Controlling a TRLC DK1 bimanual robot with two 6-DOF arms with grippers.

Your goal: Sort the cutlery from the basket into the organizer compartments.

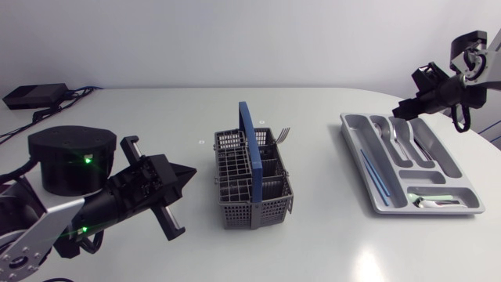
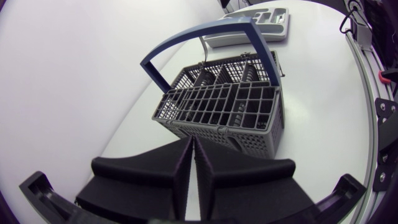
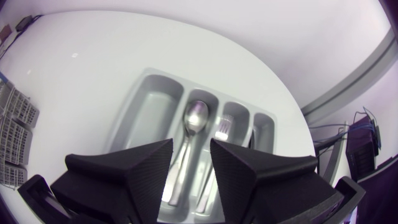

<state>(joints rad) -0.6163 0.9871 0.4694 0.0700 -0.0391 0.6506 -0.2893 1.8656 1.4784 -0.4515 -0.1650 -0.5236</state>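
Setting: robotics laboratory, bench station.
Evidence: a white table (image 1: 156, 117) carried two robot arms, the left arm (image 1: 47, 227) and the right arm (image 1: 438, 90), which entered from opposite sides. A black drum-shaped part of the left arm showed a green indicator light. A small black electronics box (image 1: 35, 95) sat at the far corner with loose cables (image 1: 81, 91). The only household goods were a grey cutlery basket (image 1: 252, 184), a grey cutlery organizer (image 1: 407, 164) and the cutlery in them, set out among the equipment.

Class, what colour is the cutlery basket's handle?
The handle is blue; the left wrist view shows it best.
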